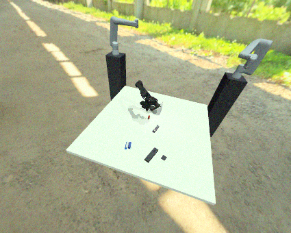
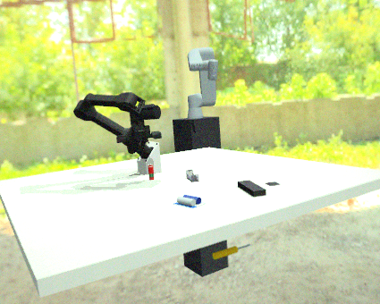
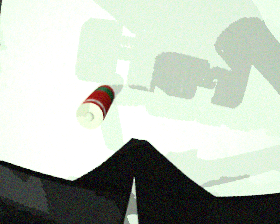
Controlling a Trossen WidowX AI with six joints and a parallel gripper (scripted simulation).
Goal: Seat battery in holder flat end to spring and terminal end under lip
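The red battery (image 1: 148, 117) (image 2: 151, 170) (image 3: 104, 100) with a green band stands upright on the white table (image 1: 103, 137) (image 2: 99, 215), close to the arm's base. Its pale end with a small nub faces up in the wrist view. The small grey holder (image 1: 155, 129) (image 2: 192, 175) lies apart from it, farther out from the base; its spring and lip are too small to make out. My gripper (image 1: 147, 109) (image 3: 137, 146) is shut and empty, pointing down above the table beside the battery, not touching it. In the wrist view the battery is up and left of the fingertips.
A blue and white pair of cylinders (image 1: 128, 145) (image 2: 189, 200), a long black block (image 1: 151, 155) (image 2: 251, 188) and a small dark square (image 1: 163, 157) (image 2: 273, 183) lie farther out. Two grey arms (image 1: 114, 34) (image 1: 257, 51) stand on black pedestals beyond the table edge.
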